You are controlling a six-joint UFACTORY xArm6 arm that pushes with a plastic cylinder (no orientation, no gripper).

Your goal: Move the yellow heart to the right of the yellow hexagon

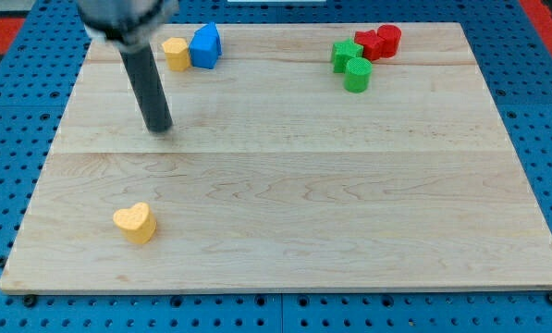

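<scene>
The yellow heart (pixel 134 222) lies near the view's bottom left of the wooden board (pixel 349 203). The yellow hexagon (pixel 175 54) sits at the view's top left, touching the left side of a blue block (pixel 204 46). My tip (pixel 159 128) rests on the board below and slightly left of the hexagon, well above the heart and touching neither block.
At the view's top right stand a green star (pixel 345 54), a green cylinder (pixel 357 75) and red blocks (pixel 379 42), clustered together. A blue pegboard surrounds the board.
</scene>
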